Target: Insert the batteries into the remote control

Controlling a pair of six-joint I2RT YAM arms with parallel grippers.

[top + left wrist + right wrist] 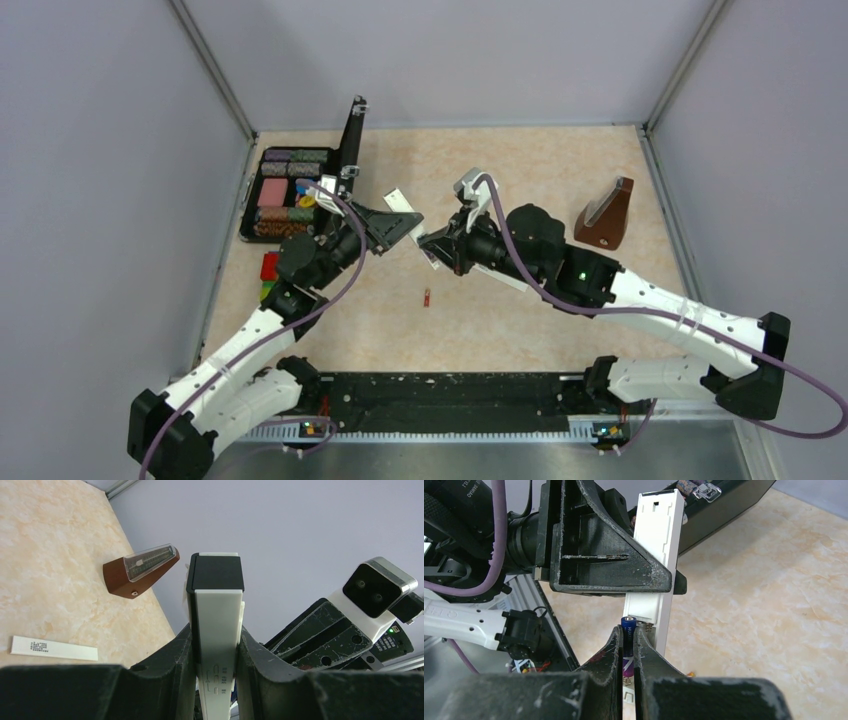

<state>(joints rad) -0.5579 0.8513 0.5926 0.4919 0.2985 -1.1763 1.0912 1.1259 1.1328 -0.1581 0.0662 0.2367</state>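
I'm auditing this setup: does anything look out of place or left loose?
A small reddish battery lies loose and alone on the table, and a white strip lies flat there too. Nothing looks spilled or damaged.

Left arm, right arm: white link shells, black joints & base housings. Purple cable per arm, routed ext. along links. Green LED lit on right forearm. Fingers black, triangular, ribbed; heavy white scuffing. Wrist cam: white/silver housing, two lenses; adj. black plates scratched, w/ round holes
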